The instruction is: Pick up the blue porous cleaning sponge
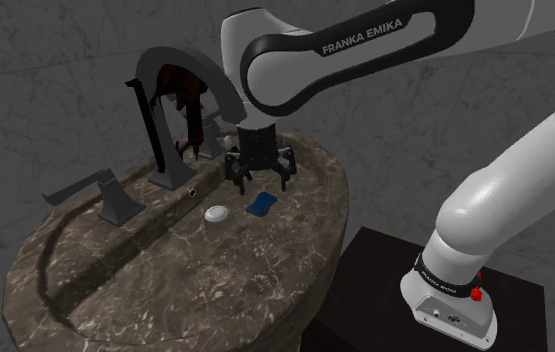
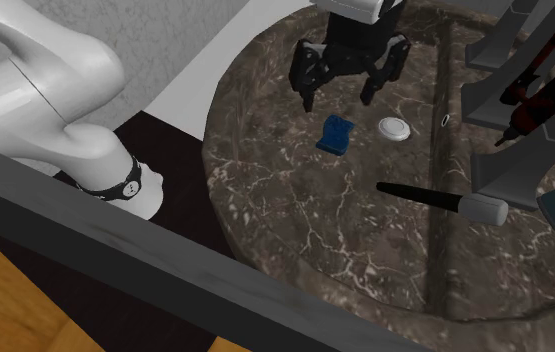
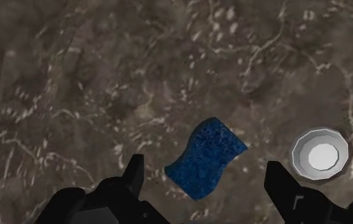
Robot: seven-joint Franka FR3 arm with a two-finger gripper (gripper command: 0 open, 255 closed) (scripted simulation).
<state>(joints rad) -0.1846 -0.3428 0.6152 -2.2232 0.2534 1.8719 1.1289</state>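
A small blue porous sponge lies flat in the dark marbled sink basin. In the second exterior view the sponge sits just in front of the gripper. My black gripper hangs a little above the basin, just behind the sponge, with its fingers spread apart and nothing between them. Through the wrist camera the sponge lies below and between the two open fingers, untouched by either; the gripper is well above it.
A white round drain plug sits beside the sponge. A grey arched faucet with side handles rises behind the basin. A black-handled tool lies in the basin in the second exterior view. The dark stand sits beside the sink.
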